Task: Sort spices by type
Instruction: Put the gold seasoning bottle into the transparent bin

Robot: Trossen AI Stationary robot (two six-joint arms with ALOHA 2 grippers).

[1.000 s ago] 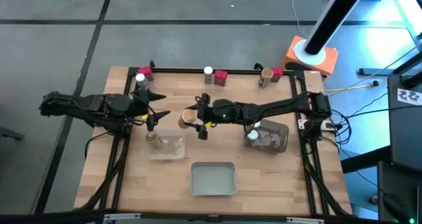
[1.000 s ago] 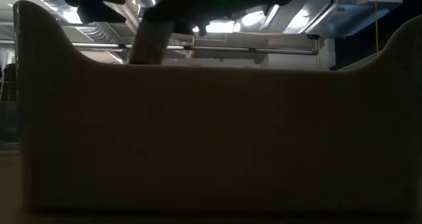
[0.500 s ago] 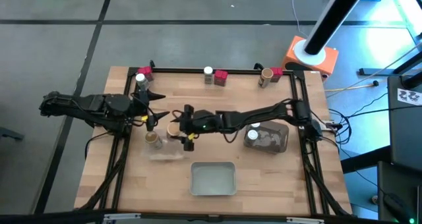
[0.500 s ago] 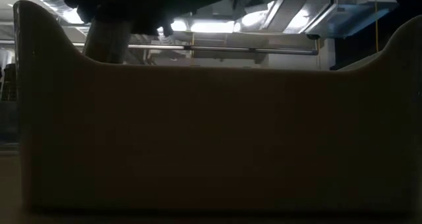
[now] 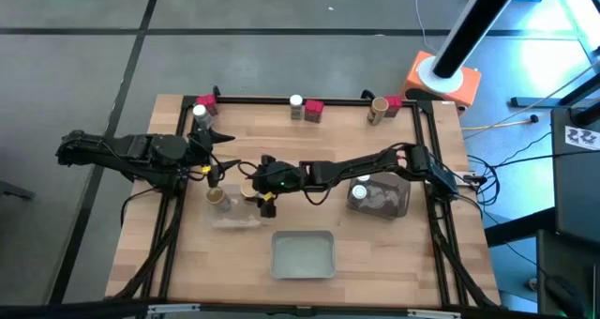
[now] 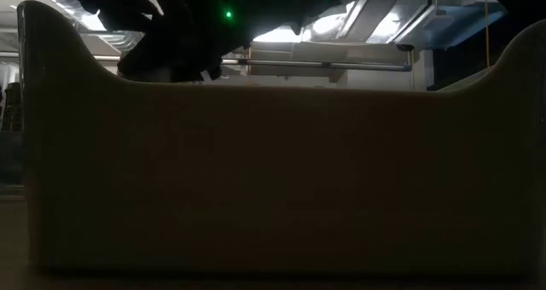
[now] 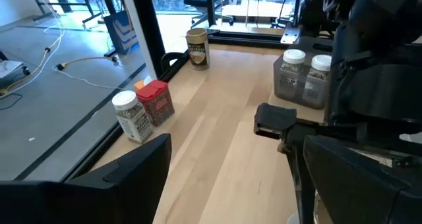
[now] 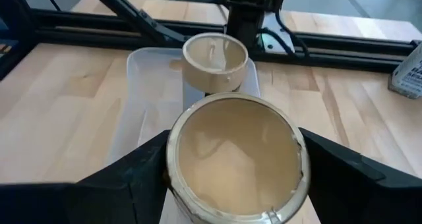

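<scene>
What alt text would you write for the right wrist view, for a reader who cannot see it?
The right gripper holds a tan cork-coloured cylinder over a clear shallow plastic tray on the wooden table. A second tan cylinder already stands in that tray.

One tan cork-coloured cylinder (image 8: 235, 155) is upright in the right gripper (image 5: 255, 191) just beside a second (image 5: 217, 197) standing in a clear tray (image 5: 246, 215). A third cylinder (image 5: 378, 108), two white-lidded jars (image 5: 296, 105) and red packets (image 5: 314, 110) stand along the far edge; two more jars (image 7: 302, 76) sit in another tray.

A tan cylinder (image 8: 234, 155) is gripped between the right gripper's (image 8: 234, 168) dark fingers above a clear tray (image 8: 142, 99) holding another cylinder (image 8: 215, 62).
</scene>
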